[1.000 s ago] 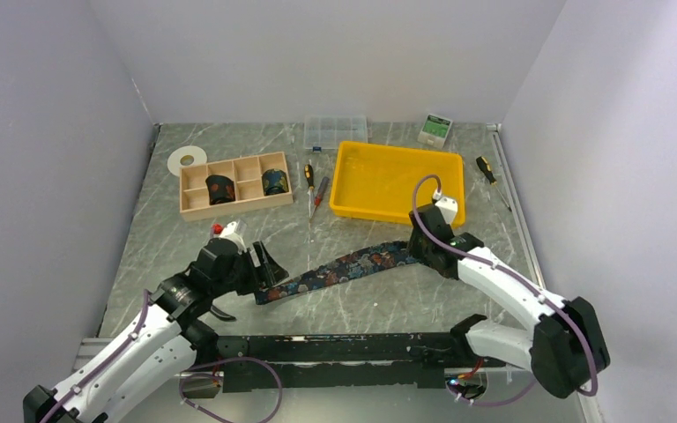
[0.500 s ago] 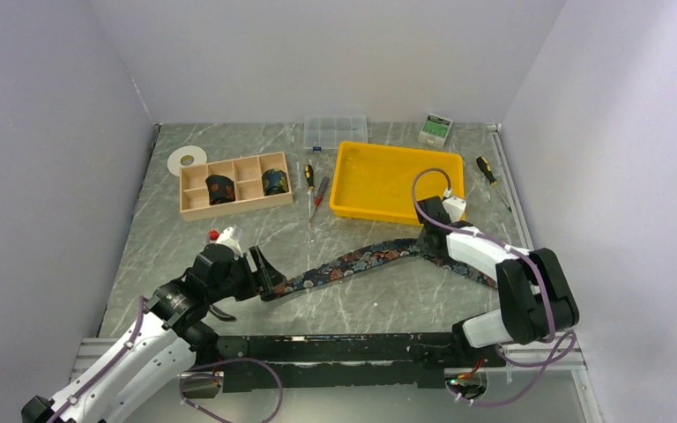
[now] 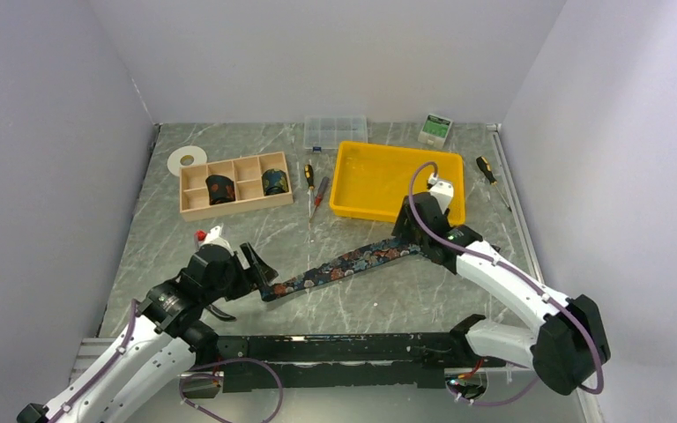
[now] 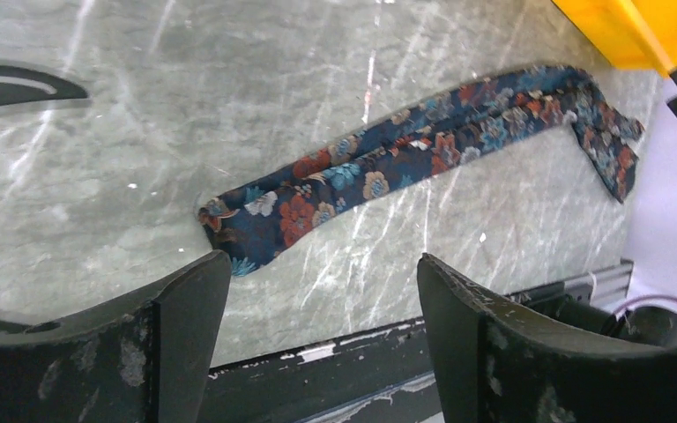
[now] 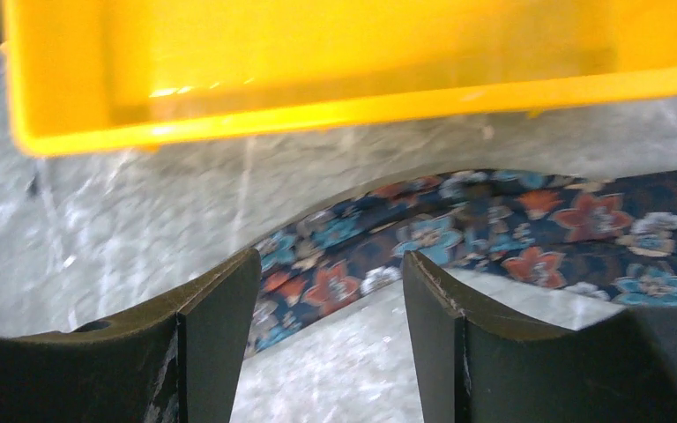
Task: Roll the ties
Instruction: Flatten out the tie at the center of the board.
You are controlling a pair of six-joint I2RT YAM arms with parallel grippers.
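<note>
Wooden box [image 3: 238, 205]: shallow pale-wood organiser with small square compartments, at the left rear of the table. Two rolled ties stand in it: one coil [image 3: 220, 189] in a front compartment and another [image 3: 273, 181] at the right end.
Yellow tray [image 3: 388, 176]: glossy plastic, rectangular with rounded corners, at the right rear.
Clear case [image 3: 336, 132]: see-through plastic with divided cells, against the back wall; its contents are too small to tell.
Flat tie [image 3: 344, 264]: a long narrow strip of dark, floral-print fabric lying slantwise on the table between the two grippers. Its right end [image 4: 613, 150] is bent over near the tray's corner.
Left gripper [image 4: 317, 282]: fingers spread wide and holding nothing; the tie's near end lies just beyond its fingertips.
Right gripper [image 5: 331, 264]: fingers apart and low over the tie's far part [image 5: 494, 229], with the strip running across the gap. Contact cannot be told.
Table [image 3: 361, 300]: grey-green, marble-veined and shiny.
Room: plain pale walls on three sides.
Small items: a white tape roll [image 3: 187, 159] sits beside the wooden box, and screwdrivers [image 3: 309, 176] lie between the box and the tray.
</note>
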